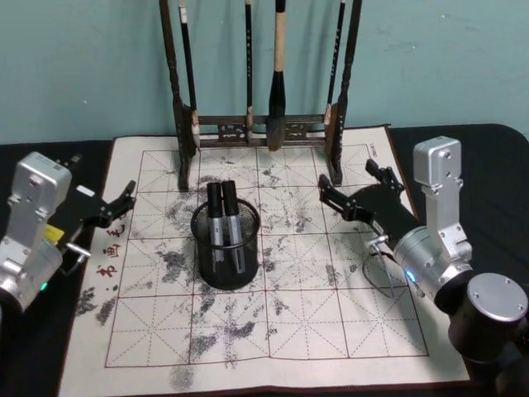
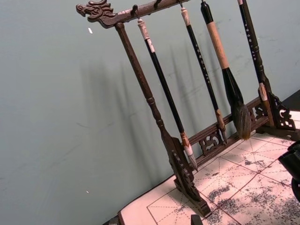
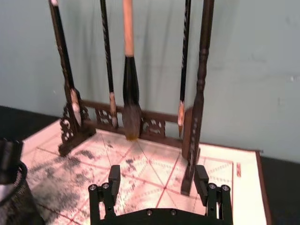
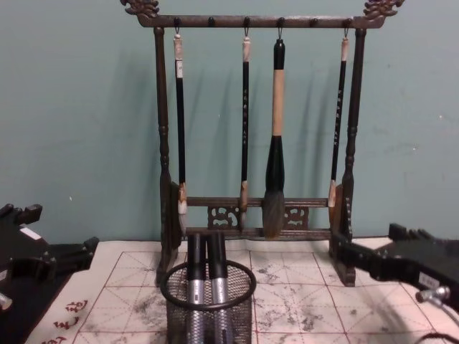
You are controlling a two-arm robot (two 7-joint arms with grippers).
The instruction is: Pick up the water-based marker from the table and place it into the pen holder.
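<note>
Black wire-mesh pen holder is holding two markers upright; placement appears complete. Left gripper and right gripper are hovering, jaws apart, empty; retract next.

pen holder: black wire-mesh cup, upright, mat centre | markers: two, black-capped, silver-bodied, upright side by side inside cup | table: dark, white gridded stained mat

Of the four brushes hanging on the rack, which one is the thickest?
The third brush from the left on the rack: tan handle, fat dark bristle head. The other three are thin and black-handled.
</note>
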